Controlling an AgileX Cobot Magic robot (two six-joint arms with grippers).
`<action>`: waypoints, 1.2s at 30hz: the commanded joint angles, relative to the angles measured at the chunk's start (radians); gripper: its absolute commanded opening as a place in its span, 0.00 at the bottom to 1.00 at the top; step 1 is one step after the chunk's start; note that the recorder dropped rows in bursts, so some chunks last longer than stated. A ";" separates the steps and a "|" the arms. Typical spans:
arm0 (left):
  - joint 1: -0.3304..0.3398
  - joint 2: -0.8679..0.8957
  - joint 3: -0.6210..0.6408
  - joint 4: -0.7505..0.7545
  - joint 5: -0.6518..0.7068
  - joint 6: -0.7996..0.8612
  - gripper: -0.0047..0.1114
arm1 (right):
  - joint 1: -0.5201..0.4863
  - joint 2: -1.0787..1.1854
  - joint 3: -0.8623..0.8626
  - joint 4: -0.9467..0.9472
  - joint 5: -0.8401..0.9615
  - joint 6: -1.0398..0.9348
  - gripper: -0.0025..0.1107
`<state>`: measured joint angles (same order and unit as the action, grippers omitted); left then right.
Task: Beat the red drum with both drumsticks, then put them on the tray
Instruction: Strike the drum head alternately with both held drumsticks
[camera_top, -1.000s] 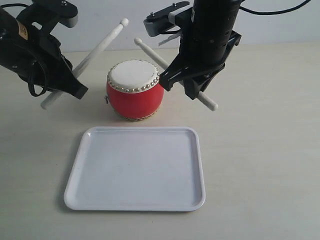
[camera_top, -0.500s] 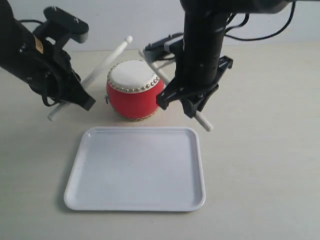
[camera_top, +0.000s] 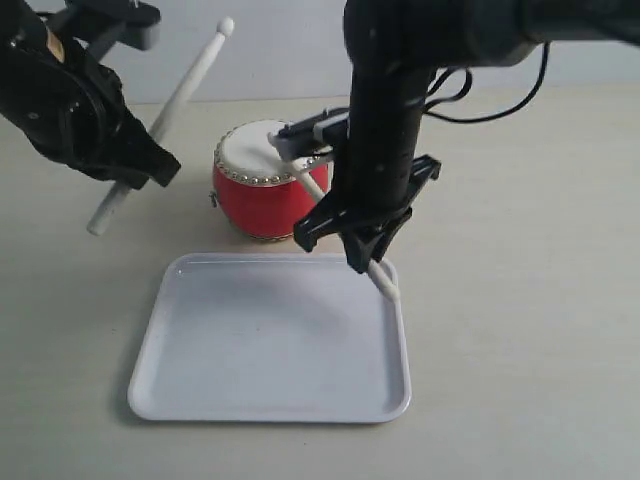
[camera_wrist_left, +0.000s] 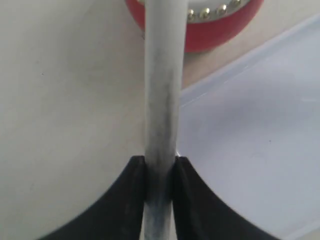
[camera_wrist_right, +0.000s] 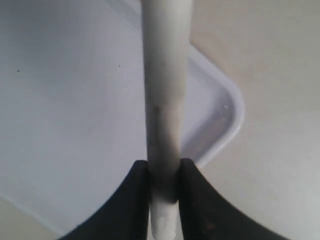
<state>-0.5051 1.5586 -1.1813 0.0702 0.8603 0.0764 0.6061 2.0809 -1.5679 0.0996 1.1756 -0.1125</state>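
Note:
The red drum (camera_top: 262, 196) with its cream skin stands behind the white tray (camera_top: 200, 390). My left gripper (camera_top: 128, 175) is shut on one pale drumstick (camera_top: 185, 85), held steeply, tip raised up and left of the drum. In the left wrist view that drumstick (camera_wrist_left: 162, 85) runs from the fingers (camera_wrist_left: 132, 190) toward the drum (camera_wrist_left: 215, 35). My right gripper (camera_top: 352, 245) is shut on the other drumstick (camera_top: 384, 282); its low end sits over the tray's far right corner. The right wrist view shows this drumstick (camera_wrist_right: 165, 75) above the tray (camera_wrist_right: 60, 100).
Pale tabletop (camera_top: 530, 330) surrounds the tray on all sides. The right arm's black column (camera_top: 385, 120) stands right in front of the drum's right side, hiding part of it. A black cable (camera_top: 500, 95) loops behind it.
The right gripper has come forward and down from beside the drum to the tray's far right corner. The left gripper has tilted its drumstick up, lifting the tip away from the drum.

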 joint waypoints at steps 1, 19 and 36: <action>-0.004 -0.060 -0.005 -0.012 -0.010 -0.011 0.04 | 0.000 0.046 -0.090 0.021 0.045 -0.016 0.02; -0.004 0.215 0.016 -0.056 -0.017 0.050 0.04 | 0.000 -0.248 -0.023 0.028 -0.017 -0.024 0.02; -0.004 -0.004 0.026 -0.082 -0.010 0.049 0.04 | 0.000 -0.043 -0.149 0.034 0.045 0.031 0.02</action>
<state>-0.5051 1.5370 -1.1593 0.0000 0.8625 0.1322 0.6070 2.1257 -1.6891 0.1325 1.2147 -0.1011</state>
